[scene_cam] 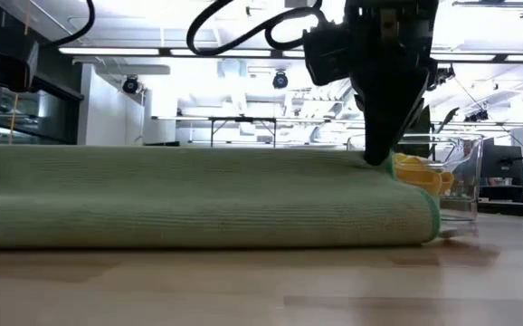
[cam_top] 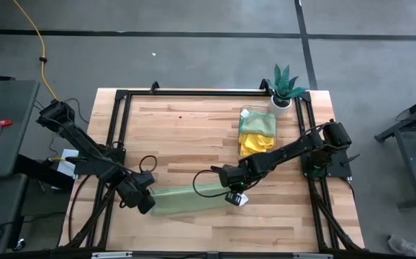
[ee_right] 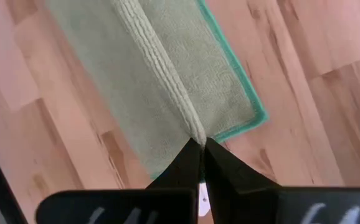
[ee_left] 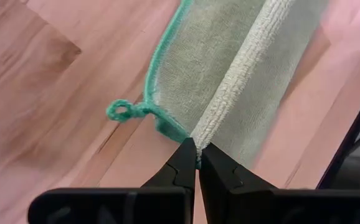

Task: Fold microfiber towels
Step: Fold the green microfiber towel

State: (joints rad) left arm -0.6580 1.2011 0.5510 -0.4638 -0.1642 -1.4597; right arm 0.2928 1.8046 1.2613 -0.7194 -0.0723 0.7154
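A pale sage green microfiber towel point(cam_top: 190, 199) lies as a long narrow band near the table's front edge, a raised fold ridge running along its length. My left gripper point(cam_top: 149, 205) is shut on its left end and my right gripper point(cam_top: 234, 198) on its right end. In the low view the towel point(scene_cam: 198, 199) hangs from the ridge with its lower part on the table. More towels, yellow point(cam_top: 255, 142) and green, sit in a clear bin point(cam_top: 245, 114). My left gripper point(ee_left: 198, 155) pinches the end of the towel's fold ridge point(ee_left: 206, 127) between its two fingertips, slanting down from above and in line with the ridge. The teal hem with its loop point(ee_left: 121, 111) lies loose beside the fingers. My right gripper point(ee_right: 201, 146) pinches the other end of the fold ridge point(ee_right: 192, 127) between its fingertips, coming steeply from above. The ridge runs straight away from the fingers. The towel's top right corner point(scene_cam: 384, 163) is held up while its lower part rests on the table.
The clear bin stands at the back right, just behind my right arm, with a small potted plant point(cam_top: 286, 88) at the far right corner. Bare wood point(cam_top: 186, 137) spreads across the table's middle and far left.
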